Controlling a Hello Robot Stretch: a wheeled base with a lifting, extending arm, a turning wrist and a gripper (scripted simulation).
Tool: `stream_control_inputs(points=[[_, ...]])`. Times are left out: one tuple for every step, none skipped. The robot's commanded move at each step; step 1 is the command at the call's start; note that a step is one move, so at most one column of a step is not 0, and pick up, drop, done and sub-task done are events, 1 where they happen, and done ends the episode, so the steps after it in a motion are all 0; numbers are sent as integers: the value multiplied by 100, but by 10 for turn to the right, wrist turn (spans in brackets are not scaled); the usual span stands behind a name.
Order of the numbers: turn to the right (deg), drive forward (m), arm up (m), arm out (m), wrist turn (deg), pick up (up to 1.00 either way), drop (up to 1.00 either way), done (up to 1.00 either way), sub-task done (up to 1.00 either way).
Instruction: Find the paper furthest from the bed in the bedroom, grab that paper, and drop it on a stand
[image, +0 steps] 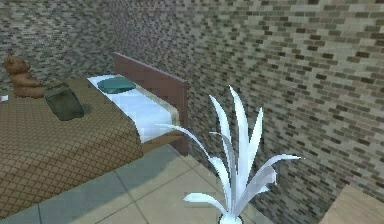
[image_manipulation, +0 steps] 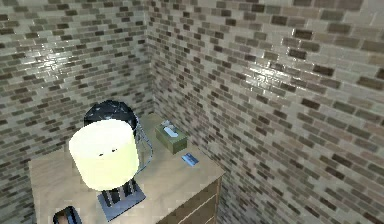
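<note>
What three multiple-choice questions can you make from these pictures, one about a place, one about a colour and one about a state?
1. Where does the teddy bear sit? A on a chair; B on the bed; C on a shelf.
2. What colour are the plant's leaves? A white; B red; C black.
3. How is the lamp on the stand placed? A lying on its side; B hanging from the wall; C standing upright.

Answers: B, the bear rests on the bed at the forward view's left. A, the long leaves are white. C, the shade sits above the lamp's base.
</note>
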Motion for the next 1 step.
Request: stream_control_inputs(points=[[0,0,0,48,0,0,0,0,0]])
